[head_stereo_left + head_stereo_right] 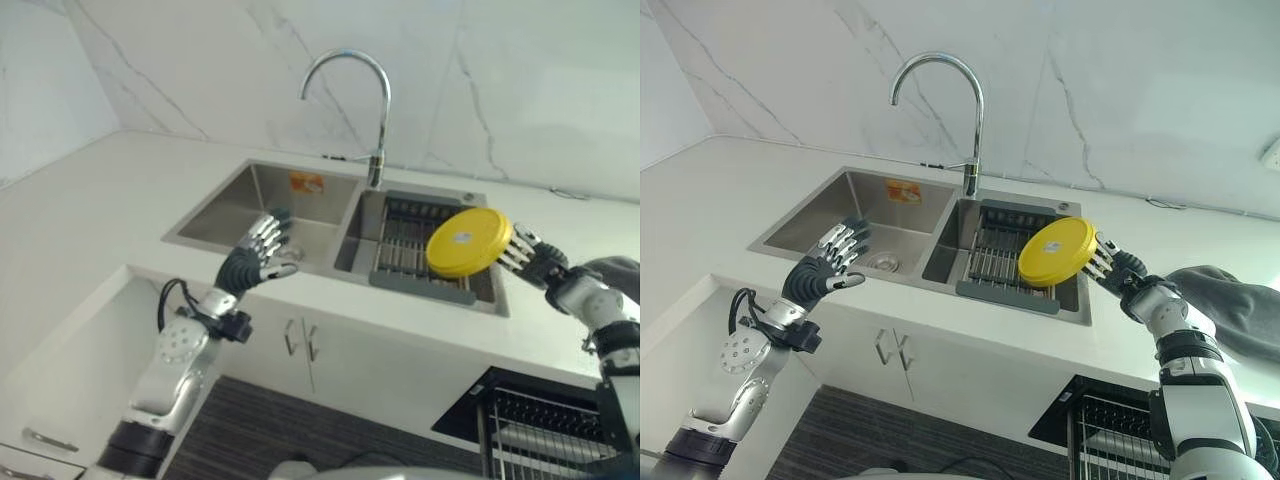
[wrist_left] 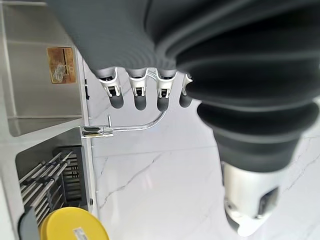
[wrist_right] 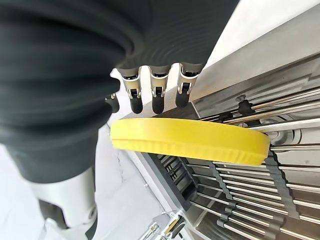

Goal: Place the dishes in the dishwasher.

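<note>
Reaching for a round yellow plate (image 1: 468, 241) by its smooth rim, your right hand (image 1: 532, 258) has its fingers (image 3: 157, 95) and thumb spread open, not yet gripping the disc, which stands tilted in the ribbed dark drying rack (image 1: 415, 245) in the right basin of the steel sink (image 1: 228, 212). Your left hand (image 1: 262, 249) hovers over the sink's front edge with fingers loosely spread, grasping nothing. Behind stand a curved chrome tap (image 1: 355, 98) and a veined marble wall (image 1: 500, 70); a wire dishwasher rack (image 1: 545, 425) shows lower right.
</note>
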You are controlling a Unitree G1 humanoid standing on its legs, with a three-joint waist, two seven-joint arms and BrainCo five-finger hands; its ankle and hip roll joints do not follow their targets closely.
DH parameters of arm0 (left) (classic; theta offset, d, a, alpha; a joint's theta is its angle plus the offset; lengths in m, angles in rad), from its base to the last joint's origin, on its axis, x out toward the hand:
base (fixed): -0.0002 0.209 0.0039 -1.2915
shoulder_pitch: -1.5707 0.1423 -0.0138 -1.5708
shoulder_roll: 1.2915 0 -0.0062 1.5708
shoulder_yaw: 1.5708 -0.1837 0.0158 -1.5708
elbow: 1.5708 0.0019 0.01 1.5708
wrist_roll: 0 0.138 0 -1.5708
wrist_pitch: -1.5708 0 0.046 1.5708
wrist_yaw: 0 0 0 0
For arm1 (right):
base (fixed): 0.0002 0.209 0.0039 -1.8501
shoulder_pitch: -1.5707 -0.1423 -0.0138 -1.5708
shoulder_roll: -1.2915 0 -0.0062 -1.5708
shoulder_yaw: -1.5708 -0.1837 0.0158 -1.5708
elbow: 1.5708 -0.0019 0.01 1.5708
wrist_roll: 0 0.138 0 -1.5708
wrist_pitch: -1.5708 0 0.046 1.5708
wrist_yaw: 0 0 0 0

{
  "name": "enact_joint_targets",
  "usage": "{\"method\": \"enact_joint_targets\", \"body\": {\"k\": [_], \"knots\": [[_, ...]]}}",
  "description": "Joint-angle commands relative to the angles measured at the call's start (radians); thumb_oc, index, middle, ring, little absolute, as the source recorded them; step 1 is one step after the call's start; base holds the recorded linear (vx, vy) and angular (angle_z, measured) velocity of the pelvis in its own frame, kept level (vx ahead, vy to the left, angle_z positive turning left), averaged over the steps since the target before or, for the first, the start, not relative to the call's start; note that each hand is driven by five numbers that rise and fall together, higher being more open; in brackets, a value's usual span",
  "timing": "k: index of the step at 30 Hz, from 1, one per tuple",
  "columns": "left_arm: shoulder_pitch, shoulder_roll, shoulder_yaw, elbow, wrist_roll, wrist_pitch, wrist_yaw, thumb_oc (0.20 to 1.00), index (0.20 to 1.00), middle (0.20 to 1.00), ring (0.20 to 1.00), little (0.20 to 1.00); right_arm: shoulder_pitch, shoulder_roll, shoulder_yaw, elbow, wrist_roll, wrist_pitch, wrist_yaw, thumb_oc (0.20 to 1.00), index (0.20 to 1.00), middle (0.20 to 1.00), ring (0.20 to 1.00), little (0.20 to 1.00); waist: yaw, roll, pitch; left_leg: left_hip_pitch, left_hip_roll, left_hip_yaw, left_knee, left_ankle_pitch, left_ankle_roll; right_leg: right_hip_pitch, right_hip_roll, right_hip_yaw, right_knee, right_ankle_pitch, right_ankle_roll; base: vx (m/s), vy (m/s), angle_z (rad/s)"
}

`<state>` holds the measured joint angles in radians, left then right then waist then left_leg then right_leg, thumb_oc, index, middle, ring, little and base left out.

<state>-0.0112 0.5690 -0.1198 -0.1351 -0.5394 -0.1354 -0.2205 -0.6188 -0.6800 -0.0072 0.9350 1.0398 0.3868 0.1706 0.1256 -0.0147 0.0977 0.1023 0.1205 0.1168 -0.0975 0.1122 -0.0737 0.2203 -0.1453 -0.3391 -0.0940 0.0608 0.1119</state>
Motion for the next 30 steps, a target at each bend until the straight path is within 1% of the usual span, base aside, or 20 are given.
{"method": "enact_joint_targets", "body": {"k": [1, 10, 20, 29, 30], "knots": [[-0.112, 0.033, -0.039, 0.0, -0.04, -0.031, 0.012, 1.0, 1.0, 1.0, 1.0, 1.0, -0.17, -0.053, 0.044, 0.037, 0.012, -0.021, 0.024, 1.0, 1.0, 1.0, 1.0, 1.0, 0.039, 0.001, 0.003, 0.056, 0.055, -0.002, 0.01, -0.113, -0.058, 0.026, -0.041, -0.022, 0.02, -0.088, 0.026, 0.0, 0.0, 0.0], [-0.119, 0.038, -0.039, 0.003, -0.041, -0.018, 0.017, 1.0, 1.0, 1.0, 1.0, 1.0, -0.181, -0.048, 0.049, 0.059, 0.007, -0.02, 0.026, 1.0, 1.0, 1.0, 1.0, 1.0, 0.042, 0.003, 0.003, 0.058, 0.053, -0.006, 0.01, -0.113, -0.056, 0.029, -0.039, -0.022, 0.023, -0.092, 0.024, 0.0, -0.001, 0.0], [-0.12, 0.041, -0.038, 0.004, -0.043, -0.013, 0.015, 1.0, 1.0, 1.0, 1.0, 1.0, -0.179, -0.041, 0.048, 0.086, -0.01, -0.036, 0.038, 1.0, 1.0, 1.0, 1.0, 1.0, 0.049, 0.006, 0.003, 0.059, 0.05, -0.013, 0.01, -0.113, -0.054, 0.029, -0.038, -0.023, 0.034, -0.1, 0.021, 0.01, -0.001, 0.0], [-0.119, 0.047, -0.031, 0.006, -0.05, -0.002, 0.009, 1.0, 1.0, 1.0, 1.0, 1.0, -0.181, -0.049, 0.052, 0.103, -0.028, -0.037, 0.049, 1.0, 1.0, 1.0, 1.0, 1.0, 0.057, 0.007, 0.003, 0.06, 0.048, -0.02, 0.01, -0.111, -0.053, 0.033, -0.036, -0.028, 0.041, -0.106, 0.019, 0.02, -0.002, 0.02], [-0.118, 0.044, -0.032, 0.003, -0.046, 0.0, 0.013, 1.0, 1.0, 1.0, 1.0, 1.0, -0.181, -0.045, 0.055, 0.085, -0.025, -0.034, 0.034, 1.0, 1.0, 1.0, 1.0, 1.0, 0.056, 0.007, 0.005, 0.059, 0.048, -0.021, 0.01, -0.111, -0.053, 0.032, -0.036, -0.029, 0.042, -0.106, 0.018, 0.03, -0.004, 0.14]]}}
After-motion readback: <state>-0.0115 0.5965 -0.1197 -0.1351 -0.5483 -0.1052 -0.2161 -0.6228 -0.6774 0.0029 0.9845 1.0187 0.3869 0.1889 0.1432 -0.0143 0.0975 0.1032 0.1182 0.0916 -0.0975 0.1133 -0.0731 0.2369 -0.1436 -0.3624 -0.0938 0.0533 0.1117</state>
